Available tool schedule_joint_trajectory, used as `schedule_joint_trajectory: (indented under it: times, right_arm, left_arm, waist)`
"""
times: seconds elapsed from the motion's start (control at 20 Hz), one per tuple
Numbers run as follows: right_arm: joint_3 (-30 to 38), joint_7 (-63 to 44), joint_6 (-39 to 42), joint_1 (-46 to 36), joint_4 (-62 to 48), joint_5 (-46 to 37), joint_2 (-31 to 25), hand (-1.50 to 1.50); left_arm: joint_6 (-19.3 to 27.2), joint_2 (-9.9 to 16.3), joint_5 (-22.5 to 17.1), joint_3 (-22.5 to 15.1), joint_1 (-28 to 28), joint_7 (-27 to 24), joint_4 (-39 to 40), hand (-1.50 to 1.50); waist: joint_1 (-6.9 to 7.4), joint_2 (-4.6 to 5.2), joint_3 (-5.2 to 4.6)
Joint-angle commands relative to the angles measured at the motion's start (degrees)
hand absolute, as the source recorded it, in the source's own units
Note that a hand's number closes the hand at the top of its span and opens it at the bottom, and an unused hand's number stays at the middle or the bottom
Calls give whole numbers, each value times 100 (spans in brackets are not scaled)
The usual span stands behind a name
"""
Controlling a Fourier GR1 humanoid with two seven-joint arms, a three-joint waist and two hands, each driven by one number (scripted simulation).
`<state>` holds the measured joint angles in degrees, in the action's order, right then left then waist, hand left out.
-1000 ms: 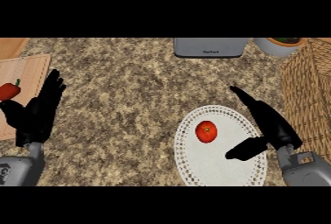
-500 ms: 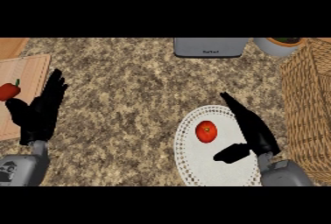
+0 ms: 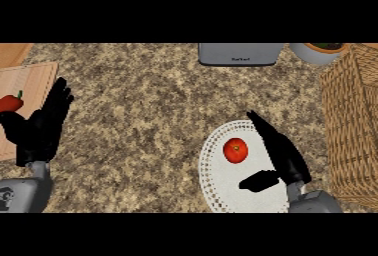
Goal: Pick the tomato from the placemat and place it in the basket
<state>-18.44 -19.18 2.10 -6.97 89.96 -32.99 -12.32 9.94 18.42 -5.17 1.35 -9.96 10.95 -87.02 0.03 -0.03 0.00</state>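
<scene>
I see the tomato (image 3: 235,150) on the placemat (image 3: 221,187) at four o'clock, my right hand (image 3: 279,152) just beside it at its three; the basket (image 3: 354,125) sits farther right, apparently well apart.

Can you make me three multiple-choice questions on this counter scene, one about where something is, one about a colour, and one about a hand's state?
1. Where does the tomato lie?
A. in the basket
B. on the white placemat
C. on the wooden board

2. What colour is the placemat?
A. white
B. blue
C. black

3. How is the right hand now?
A. curled round the tomato
B. open beside the tomato
C. inside the basket

Answers:
1. B, the tomato sits on the round lacy mat, left of the basket.
2. A, the mat shows white against the speckled counter.
3. B, its fingers are straight along the tomato's right side, the thumb below it, and nothing is held.
</scene>
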Motion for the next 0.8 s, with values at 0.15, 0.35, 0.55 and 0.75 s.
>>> schedule_joint_trajectory:
  times: [0.15, 0.35, 0.55, 0.75]
  right_arm:
    - [63, -284, 182, -409, -379, -425, 536, -150]
    - [311, 41, 154, -206, -600, -617, 403, -150]
    - [246, -40, 38, -445, -982, -968, 736, -150]
    - [575, 479, 6, -414, -1310, -923, 630, -150]
  left_arm:
    - [-142, -235, 227, 206, -368, -129, 420, 0]
    - [-170, -496, 422, 139, -21, -433, 431, 0]
    - [-433, -310, 321, 401, -34, -228, 187, 0]
    - [-530, -290, 374, 473, -70, 204, -140, 0]
  waist:
    - [-2, 3, -1]
    - [-5, 2, -1]
    - [7, 0, 0]
    - [5, 0, 0]
